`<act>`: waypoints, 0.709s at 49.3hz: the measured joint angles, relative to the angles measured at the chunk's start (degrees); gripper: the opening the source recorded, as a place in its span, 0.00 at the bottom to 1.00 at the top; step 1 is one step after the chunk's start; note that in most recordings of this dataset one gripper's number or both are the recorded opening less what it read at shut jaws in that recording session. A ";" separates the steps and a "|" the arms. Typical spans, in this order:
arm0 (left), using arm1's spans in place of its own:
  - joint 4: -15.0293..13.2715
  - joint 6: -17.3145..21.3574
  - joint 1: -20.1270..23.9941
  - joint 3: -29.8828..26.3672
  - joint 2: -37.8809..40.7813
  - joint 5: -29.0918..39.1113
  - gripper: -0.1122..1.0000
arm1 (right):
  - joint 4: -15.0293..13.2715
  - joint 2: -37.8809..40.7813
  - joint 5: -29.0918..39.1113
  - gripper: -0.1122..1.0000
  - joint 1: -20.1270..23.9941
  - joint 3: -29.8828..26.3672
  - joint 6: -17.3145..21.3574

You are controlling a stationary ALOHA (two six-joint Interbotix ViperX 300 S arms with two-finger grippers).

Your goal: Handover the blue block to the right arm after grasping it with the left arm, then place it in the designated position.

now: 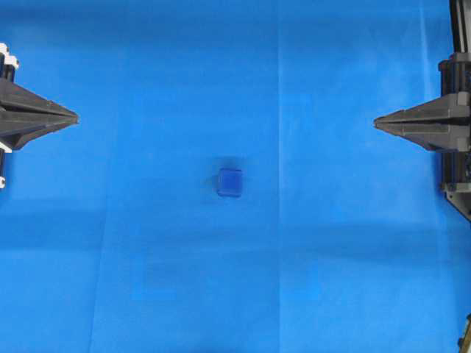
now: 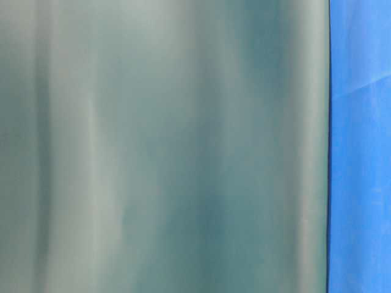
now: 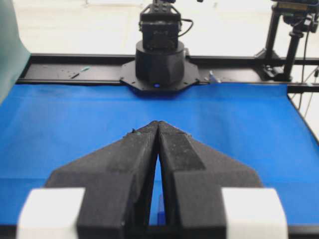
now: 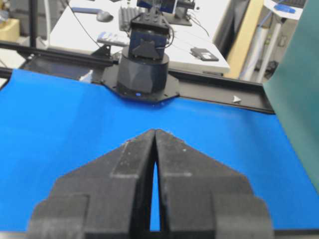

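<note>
The left hand (image 1: 73, 118) is closed and empty at the left edge, so it should open before reaching the blue block (image 1: 229, 182), which sits mid-cloth on the worktop (image 1: 331, 279). The right hand (image 1: 377, 122), also closed, waits well apart at the right.

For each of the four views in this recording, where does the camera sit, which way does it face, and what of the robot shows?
Overhead exterior: looks straight down on the blue cloth; blue block mid-table, left gripper and right gripper at the edges, both shut.
Table-level exterior: faces a blurred grey-green sheet close up; no robot visible.
Left wrist: looks along its shut fingers towards the opposite arm's base.
Right wrist: likewise, past its all-black fingers.
Shared: both wrist views show the cloth and the other arm's base.
</note>
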 measured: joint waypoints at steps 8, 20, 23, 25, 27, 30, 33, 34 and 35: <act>0.09 -0.26 0.09 0.00 0.18 0.79 0.10 | 0.00 1.05 2.20 0.08 0.09 -0.62 -0.09; 0.18 0.26 0.00 -0.09 0.09 0.79 0.10 | 0.00 2.20 4.39 0.08 0.09 -1.93 0.00; 0.26 0.35 0.00 0.00 0.00 0.88 0.10 | 0.00 2.20 4.48 0.08 0.09 -2.02 0.00; 0.26 0.35 0.09 0.00 0.09 0.88 0.10 | 0.00 2.20 4.48 0.08 0.09 -2.02 0.00; 0.26 0.35 0.09 0.00 0.18 0.88 0.10 | 0.00 2.20 4.48 0.08 0.09 -2.02 0.00; 0.26 0.35 0.00 0.00 0.35 0.79 0.10 | 0.00 2.20 4.57 0.08 0.09 -2.02 0.18; 0.35 0.35 0.00 0.00 0.44 0.79 0.13 | 0.00 2.29 4.66 0.12 0.09 -2.02 0.35; 0.26 0.26 0.00 0.00 0.44 0.79 0.16 | 0.00 2.29 4.66 0.14 0.00 -2.02 0.35; 0.26 0.26 0.00 0.00 0.44 0.70 0.20 | 0.00 2.29 4.66 0.17 0.09 -2.02 0.35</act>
